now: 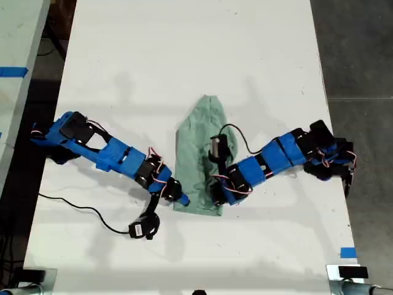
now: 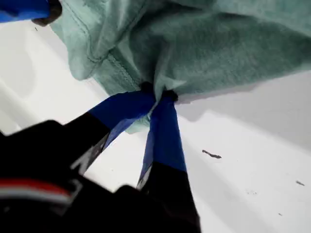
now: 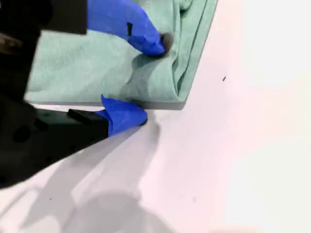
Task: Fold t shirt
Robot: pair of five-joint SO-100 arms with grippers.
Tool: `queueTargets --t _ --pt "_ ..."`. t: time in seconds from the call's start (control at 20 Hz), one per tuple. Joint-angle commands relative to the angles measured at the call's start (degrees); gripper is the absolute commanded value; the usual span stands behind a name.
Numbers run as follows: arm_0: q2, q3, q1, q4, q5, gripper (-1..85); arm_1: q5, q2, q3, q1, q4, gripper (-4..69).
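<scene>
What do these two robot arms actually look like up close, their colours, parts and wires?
Both arms are built from bright blue plastic segments joined by black motor blocks, with thin red, white and black wires looping along them. My first gripper has blue tapered fingers on a black body with a red and white stripe. My second gripper has blunt blue fingers with dark tips. A black cable trails across the white table.
</scene>
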Motion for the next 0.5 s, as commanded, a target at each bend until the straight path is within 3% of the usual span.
queueTargets --t 0.0,0.3,0.45 --pt "-3.6 -3.8 -1.7 -1.1 1.3 -0.3 0.6 1.3 -3.3 -1.6 0.4 -1.0" --pt "5.3 -8.9 -0.4 -5.0 6.9 -0.3 -3.8 5.4 -9.8 -1.5 2.5 -1.0" --pt "14.2 -7.6 -4.4 -5.0 7.4 -0.3 -10.8 20.2 -3.5 5.6 2.5 -1.0"
